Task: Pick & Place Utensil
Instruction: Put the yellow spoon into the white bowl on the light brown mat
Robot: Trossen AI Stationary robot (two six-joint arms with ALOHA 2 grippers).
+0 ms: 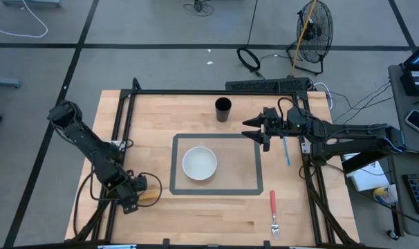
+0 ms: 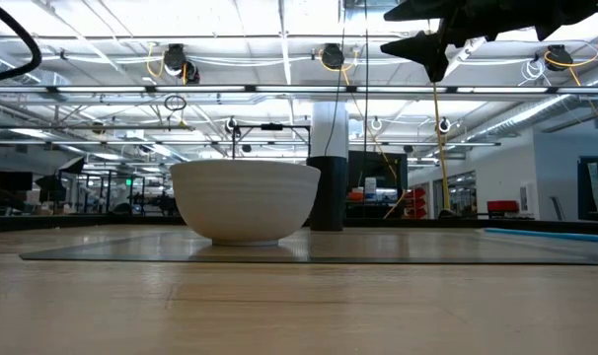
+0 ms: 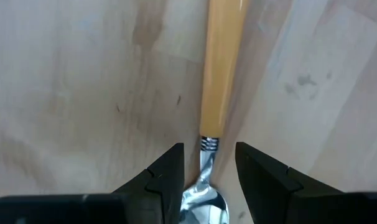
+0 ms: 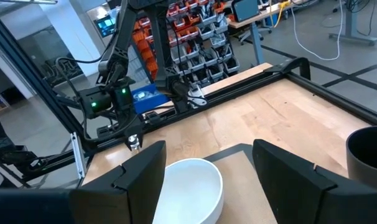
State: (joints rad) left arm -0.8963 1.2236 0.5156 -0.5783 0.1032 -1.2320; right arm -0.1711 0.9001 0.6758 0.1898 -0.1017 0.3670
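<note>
While the left gripper [image 1: 142, 194] sits low at the table's [image 1: 216, 214] front-left corner, its fingers [image 3: 167, 177] straddle a spoon [image 3: 213, 112] w/ a yellow-orange handle. In the left wrist view the spoon's metal neck lies between the two dark fingers, w/ a gap on each side; jaws parted, not clamped on it. Spoon lies flat on the wood; in the high view only a bit of its handle [image 1: 152, 196] shows beside the gripper.

Toward the front-right, a fork [image 1: 273, 213] w/ a red handle lies on the table, just outside the grey taped rectangle [image 1: 216, 191], tines toward the front edge, well apart from both grippers.

Mid-table, a white bowl [image 1: 199, 163] stands upright inside the rectangle, left of centre. In the low view the bowl [image 2: 245, 200] fills the middle ground.

Farther back & right, the right gripper [image 1: 254, 128] hangs in the air over the rectangle's back-right corner, fingers [image 4: 129, 183] spread wide, holding nothing. A blue-handled utensil [image 1: 286, 149] lies on the table under the right arm, just right of the rectangle; type can't be told.

At the back, a black cup [image 1: 223, 109] stands upright just beyond the rectangle.
</note>
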